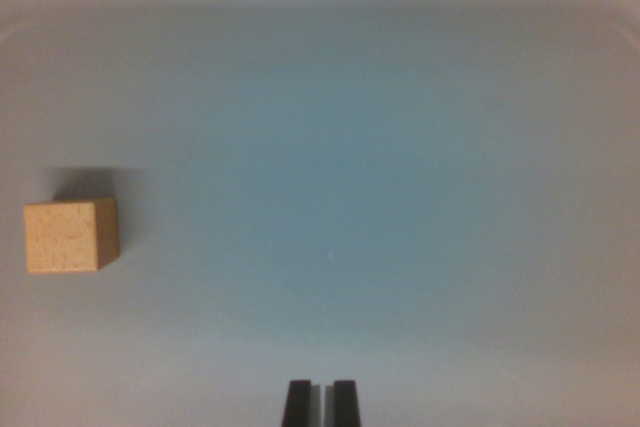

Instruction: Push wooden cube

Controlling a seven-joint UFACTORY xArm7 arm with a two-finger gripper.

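claw (320, 402) clenched, empty, fingers together likely to form blunt pusher. wooden cube (70, 236) sits flat on worktop (380, 197), well apart at wrist view's left.

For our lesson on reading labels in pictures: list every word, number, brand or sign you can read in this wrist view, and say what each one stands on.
There are none to read.
Wooden cube: bare wood grain, no print visible.
Gripper: plain black fingertips, no marking visible.
Tray surface: plain bluish grey, no text or sign.
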